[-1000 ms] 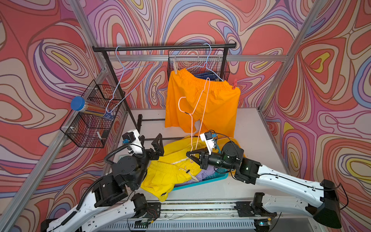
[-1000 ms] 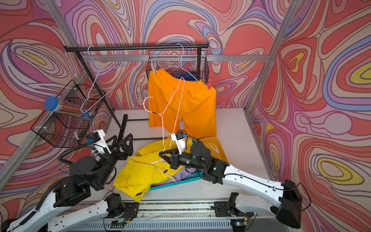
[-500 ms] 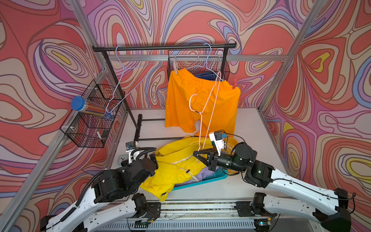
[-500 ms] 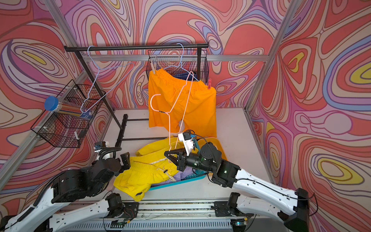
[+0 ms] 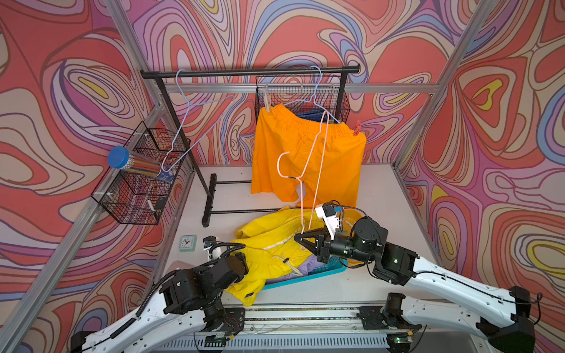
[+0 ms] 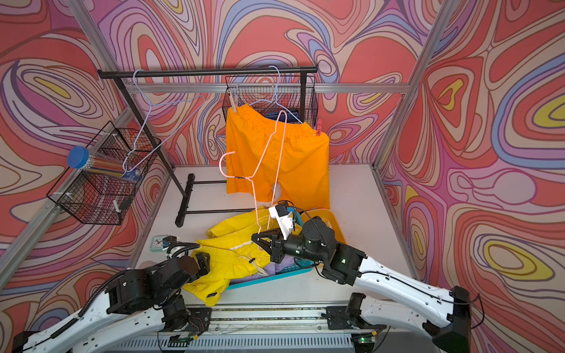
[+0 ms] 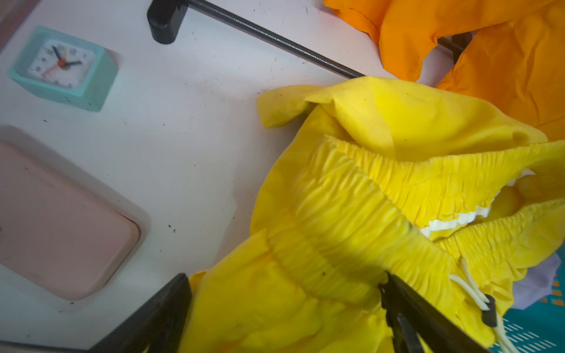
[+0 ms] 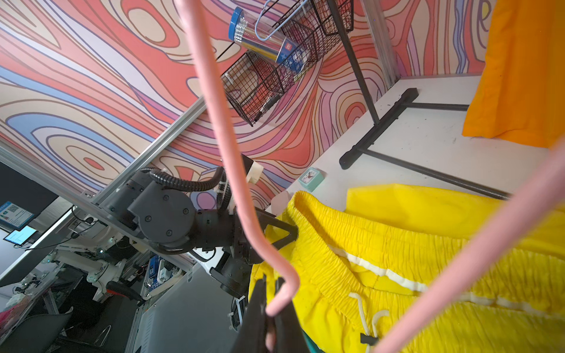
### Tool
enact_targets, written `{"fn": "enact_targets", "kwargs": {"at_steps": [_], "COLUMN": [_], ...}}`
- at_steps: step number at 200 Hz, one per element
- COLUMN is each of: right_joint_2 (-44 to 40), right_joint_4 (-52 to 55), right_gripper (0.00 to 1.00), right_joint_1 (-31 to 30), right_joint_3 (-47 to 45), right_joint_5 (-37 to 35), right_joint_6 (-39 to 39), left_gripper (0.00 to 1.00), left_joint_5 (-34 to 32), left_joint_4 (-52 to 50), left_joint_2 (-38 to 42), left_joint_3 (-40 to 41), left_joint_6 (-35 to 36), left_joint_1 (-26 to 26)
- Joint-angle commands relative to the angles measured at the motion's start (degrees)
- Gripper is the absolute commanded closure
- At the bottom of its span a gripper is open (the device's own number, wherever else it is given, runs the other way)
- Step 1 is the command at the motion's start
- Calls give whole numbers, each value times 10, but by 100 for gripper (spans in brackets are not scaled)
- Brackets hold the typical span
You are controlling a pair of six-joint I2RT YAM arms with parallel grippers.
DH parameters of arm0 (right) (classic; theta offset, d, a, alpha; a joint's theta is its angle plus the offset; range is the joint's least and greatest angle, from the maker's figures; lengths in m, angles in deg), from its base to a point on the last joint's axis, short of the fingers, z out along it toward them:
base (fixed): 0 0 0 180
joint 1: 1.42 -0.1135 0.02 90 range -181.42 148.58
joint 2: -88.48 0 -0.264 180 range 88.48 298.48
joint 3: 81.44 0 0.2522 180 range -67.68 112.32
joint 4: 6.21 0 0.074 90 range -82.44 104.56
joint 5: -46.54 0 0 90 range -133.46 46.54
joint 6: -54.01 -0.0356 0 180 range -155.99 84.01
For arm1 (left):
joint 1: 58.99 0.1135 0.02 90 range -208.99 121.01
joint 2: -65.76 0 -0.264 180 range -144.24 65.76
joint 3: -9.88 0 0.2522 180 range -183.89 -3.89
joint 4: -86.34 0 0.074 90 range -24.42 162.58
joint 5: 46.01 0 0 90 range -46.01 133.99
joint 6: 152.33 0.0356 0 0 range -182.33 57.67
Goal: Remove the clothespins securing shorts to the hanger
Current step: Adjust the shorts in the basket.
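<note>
Right gripper is clamped on one pink hanger. Left gripper stands spread over the yellow shorts. Shorts total three: yellow shorts and lilac shorts at the teal basket, orange shorts hanging from the rail. Two clothespins hold its waistband: beige clothespin and red clothespin.

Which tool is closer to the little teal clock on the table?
Left. The left tool hangs open over the yellow shorts near the clock; the right tool, shut on the pink hanger, is across the shorts, farther off.
</note>
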Motion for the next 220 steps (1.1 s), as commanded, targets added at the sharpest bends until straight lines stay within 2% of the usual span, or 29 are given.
{"fn": "enact_targets", "kwargs": {"at_steps": [1, 20, 32, 50, 86, 101, 149, 171, 220], "right_joint_2": [-5, -8, -10, -16, -22, -26, -38, -32, -41], "right_joint_4": [10, 6, 0, -7, -5, -7, -16, -13, -13], "right_gripper": [100, 100, 100, 100, 100, 100, 100, 100, 100], "right_joint_1": [1, 0, 1, 1, 1, 1, 1, 0, 1], "right_joint_3": [21, 16, 12, 5, -2, -4, -20, -18, -20], "right_joint_5": [9, 7, 6, 6, 0, 0, -9, -9, -15], "right_joint_6": [18, 16, 13, 7, 1, -2, -8, -5, -2], "left_gripper": [17, 45, 59, 67, 95, 100, 100, 100, 100], "left_joint_5": [10, 12, 19, 25, 5, -11, -19, -14, -2], "left_joint_4": [56, 63, 75, 84, 67, 54, 50, 80, 148], "left_joint_2": [18, 14, 8, -6, -25, -28, -42, -53, -160], "left_joint_3": [7, 5, 8, 9, -23, -44, -71, -79, -161], "left_joint_6": [-34, -30, -26, -23, 2, 15, 39, 67, 159], "left_joint_1": [3, 3, 3, 3, 3, 3, 3, 2, 3]}}
